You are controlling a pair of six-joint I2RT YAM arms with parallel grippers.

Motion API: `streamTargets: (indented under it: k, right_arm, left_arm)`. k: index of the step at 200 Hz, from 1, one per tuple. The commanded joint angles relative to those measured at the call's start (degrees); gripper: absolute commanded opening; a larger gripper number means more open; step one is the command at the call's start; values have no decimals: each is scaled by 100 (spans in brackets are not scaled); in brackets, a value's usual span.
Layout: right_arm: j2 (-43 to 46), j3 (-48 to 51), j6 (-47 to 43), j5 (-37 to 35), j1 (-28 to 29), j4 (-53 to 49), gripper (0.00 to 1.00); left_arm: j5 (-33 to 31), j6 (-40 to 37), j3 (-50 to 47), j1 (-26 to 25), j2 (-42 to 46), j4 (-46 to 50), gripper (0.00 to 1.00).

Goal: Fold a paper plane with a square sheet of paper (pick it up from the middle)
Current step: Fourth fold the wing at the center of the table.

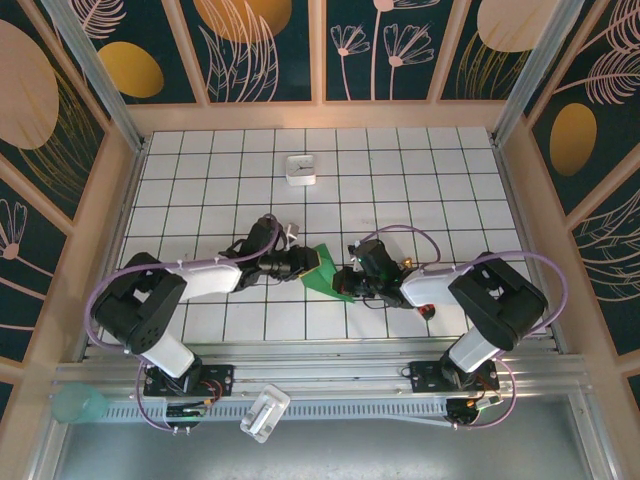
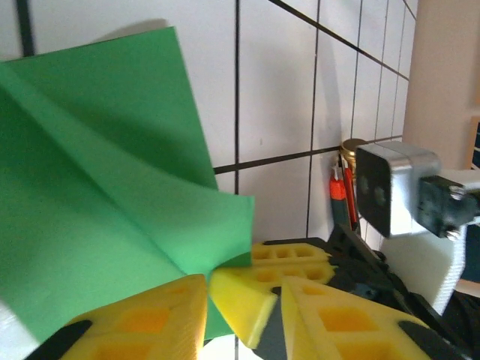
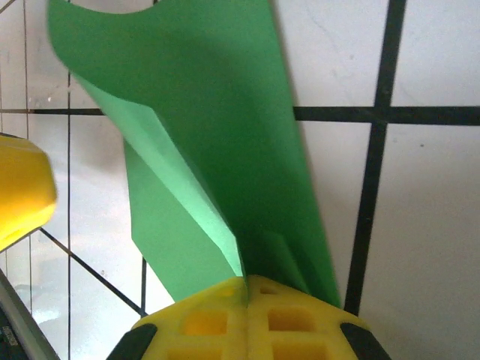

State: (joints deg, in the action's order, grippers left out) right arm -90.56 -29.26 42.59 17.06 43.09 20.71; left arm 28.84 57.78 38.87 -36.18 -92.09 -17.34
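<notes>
Right jaws pinch the creased green paper (image 3: 210,150), which fans leftward toward the left jaws, spread at its corner

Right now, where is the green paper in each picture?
Top view: the green paper lies just below the picture's middle.
Left wrist: it covers the left side.
Right wrist: it rises up the middle from the shut right claw.
Shared landmark: the white tiled table with black lines.

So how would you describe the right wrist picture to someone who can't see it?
The right gripper, shut, pinches a creased green sheet of paper that fans out over the white tiled table.
</notes>
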Motion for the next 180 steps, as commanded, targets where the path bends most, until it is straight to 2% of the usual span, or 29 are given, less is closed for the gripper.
streamTargets:
  k: [1,36,125,180]
  right_arm:
    - [-155,-94,139,207,-85,72,1]
    - [-224,-54,266,289,-160,160,1]
    - [-308,-54,257,333,-206,200,1]
    - [-312,-54,215,307,-209,170,1]
  left_arm:
    - [198,-131,226,-43,-188,-18,27]
    - [233,-221,418,-38,-402,116,20]
    - [499,-143,672,-47,-915,-227,21]
    - [354,-148,736,-31,-1231,-271,20]
